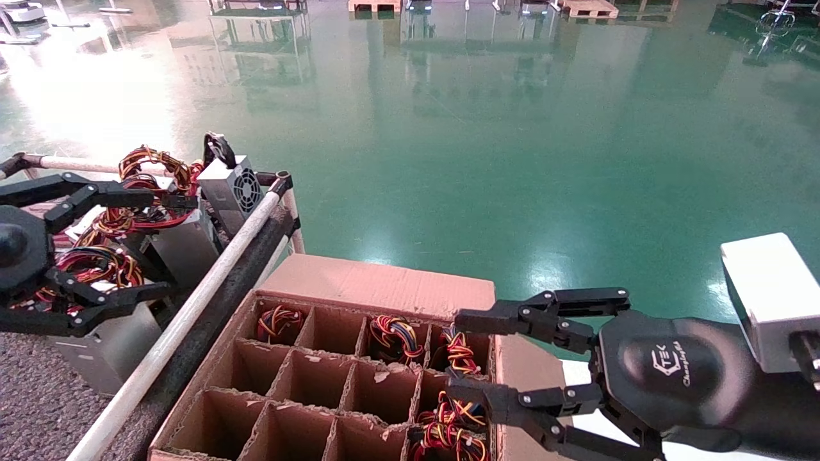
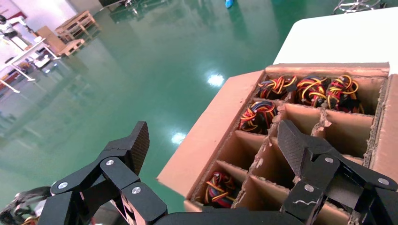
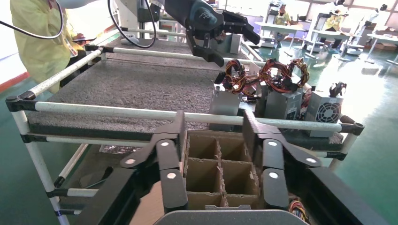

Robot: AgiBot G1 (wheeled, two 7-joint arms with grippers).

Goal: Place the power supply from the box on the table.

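The box is a brown carton with a grid of cells, standing below the table. Several cells hold a power supply, showing only as bundles of red, yellow and black wires; other cells are bare. My right gripper hangs open over the box's right side, and its fingers frame bare cells. My left gripper stands open above the table's edge, beside the units set down there, with nothing between its fingers.
Several grey units with wire bundles stand on the table, one with a fan grille. A white pipe rail edges the table beside the box. Glossy green floor lies beyond. A person in yellow stands at the table's far side.
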